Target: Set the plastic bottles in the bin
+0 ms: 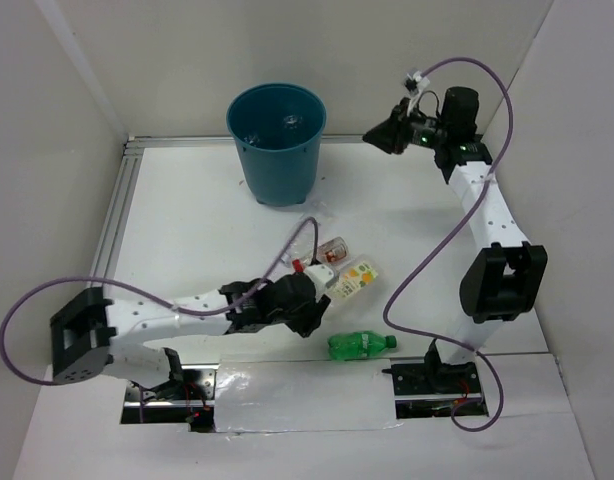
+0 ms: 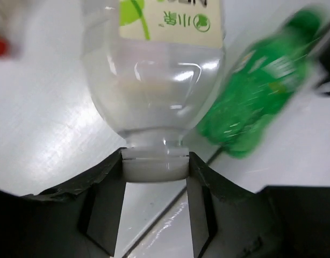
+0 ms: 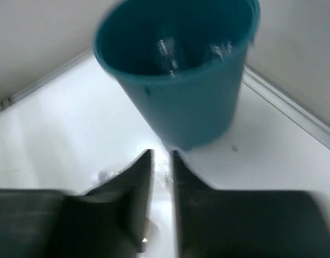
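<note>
The white table (image 1: 187, 230) carries everything. At its far side stands the bin (image 1: 277, 150), a teal bucket that is upright and open at the top. Glints of clear bottles (image 3: 167, 51) show inside it, but how many cannot be told.

The right arm is raised near the far right corner. The right gripper (image 3: 162, 157) hangs in the air just beside the bin and faces its wall. Its fingers are drawn almost together with only a thin slit between them. Nothing is in the slit and the fingers touch nothing.

The left arm lies stretched low across the near half of the table toward three bottles lying on their sides. The left gripper (image 2: 155, 164) is partly closed. Its two dark fingers (image 2: 103, 215) press against either side of the white cap (image 2: 154, 169) of the labelled bottle (image 2: 154, 80). This bottle is clear, its label is pale with green print, and its body points away from the hand. From above its label looks orange and yellow.

The green bottle (image 1: 361, 344) lies near the table's front edge, just to the right of the held bottle's shoulder and apart from the fingers. The red-capped bottle (image 1: 327, 250) lies just beyond the labelled one on the far side, with its red cap towards the gripper. No finger touches it.
</note>
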You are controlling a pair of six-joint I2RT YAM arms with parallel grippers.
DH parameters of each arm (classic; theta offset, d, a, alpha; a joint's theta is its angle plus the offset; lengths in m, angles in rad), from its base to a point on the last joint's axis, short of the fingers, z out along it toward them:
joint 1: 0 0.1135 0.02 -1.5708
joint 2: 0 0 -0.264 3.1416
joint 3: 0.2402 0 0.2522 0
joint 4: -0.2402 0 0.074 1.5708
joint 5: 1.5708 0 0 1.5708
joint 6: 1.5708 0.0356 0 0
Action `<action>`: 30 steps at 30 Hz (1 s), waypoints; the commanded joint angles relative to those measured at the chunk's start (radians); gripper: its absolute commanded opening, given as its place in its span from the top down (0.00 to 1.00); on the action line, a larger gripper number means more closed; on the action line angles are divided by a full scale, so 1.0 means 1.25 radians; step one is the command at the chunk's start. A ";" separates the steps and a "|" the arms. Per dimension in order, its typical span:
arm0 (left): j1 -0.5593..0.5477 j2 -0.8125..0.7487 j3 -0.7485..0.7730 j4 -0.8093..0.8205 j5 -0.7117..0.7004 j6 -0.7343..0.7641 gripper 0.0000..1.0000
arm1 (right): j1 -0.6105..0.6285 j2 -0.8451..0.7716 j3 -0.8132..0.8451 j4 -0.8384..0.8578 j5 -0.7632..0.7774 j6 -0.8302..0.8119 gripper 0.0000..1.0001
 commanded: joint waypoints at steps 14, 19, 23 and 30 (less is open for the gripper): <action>0.278 -0.107 0.382 0.185 -0.212 0.180 1.00 | -0.316 -0.273 -0.422 -0.342 -0.076 -0.449 0.71; 0.408 -0.024 0.469 0.261 -0.149 0.131 1.00 | -0.323 -0.319 -0.486 -0.366 -0.076 -0.485 0.71; 0.472 0.015 0.577 0.268 -0.059 0.109 1.00 | -0.331 -0.319 -0.512 -0.358 -0.076 -0.485 0.71; 0.496 0.015 0.579 0.277 0.099 0.074 1.00 | -0.338 -0.319 -0.562 -0.334 -0.076 -0.494 0.71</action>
